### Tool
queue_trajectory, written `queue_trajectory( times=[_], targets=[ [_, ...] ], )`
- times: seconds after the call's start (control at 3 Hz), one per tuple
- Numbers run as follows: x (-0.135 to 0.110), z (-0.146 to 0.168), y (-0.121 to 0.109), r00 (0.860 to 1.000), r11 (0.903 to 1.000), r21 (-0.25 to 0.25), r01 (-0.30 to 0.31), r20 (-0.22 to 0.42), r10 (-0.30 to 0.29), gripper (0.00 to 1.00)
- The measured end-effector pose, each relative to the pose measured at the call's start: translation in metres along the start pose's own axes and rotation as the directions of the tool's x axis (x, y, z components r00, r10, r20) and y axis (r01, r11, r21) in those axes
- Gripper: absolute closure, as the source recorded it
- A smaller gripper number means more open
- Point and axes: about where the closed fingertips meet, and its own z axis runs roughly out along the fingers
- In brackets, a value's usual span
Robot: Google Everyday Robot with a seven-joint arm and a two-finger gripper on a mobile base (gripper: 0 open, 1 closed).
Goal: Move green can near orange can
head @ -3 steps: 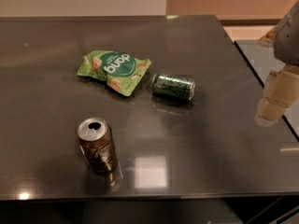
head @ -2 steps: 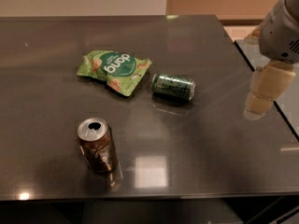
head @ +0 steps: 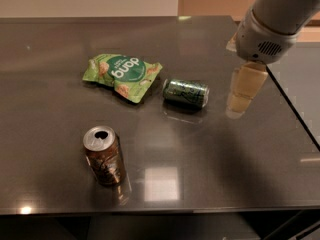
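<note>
Green can (head: 186,92): dark green, pale script, silver ends, lying on its side on worktop (head: 240,159).
Tool (head: 243,96): right of it, apart; grip open.

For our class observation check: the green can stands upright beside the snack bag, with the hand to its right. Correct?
No: the camera view shows the green can lying on its side beside the snack bag, with the hand to its right.

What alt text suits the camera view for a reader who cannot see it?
The robot's pincer hangs over a dark table, right of the green can, which lies on its side. The orange can stands upright front-left, a green snack bag behind it.
</note>
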Motion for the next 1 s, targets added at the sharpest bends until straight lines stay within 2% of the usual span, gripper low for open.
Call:
queue_trajectory(
  times=[0.33, 1.0],
  targets=[
    [-0.02, 0.028, -0.008, 1.0, 0.9997, -0.024, 0.009, -0.005, -0.009, 0.0],
    [-0.038, 0.058, -0.017, 1.0, 0.9987, -0.051, 0.006, -0.017, -0.006, 0.0]
  ],
)
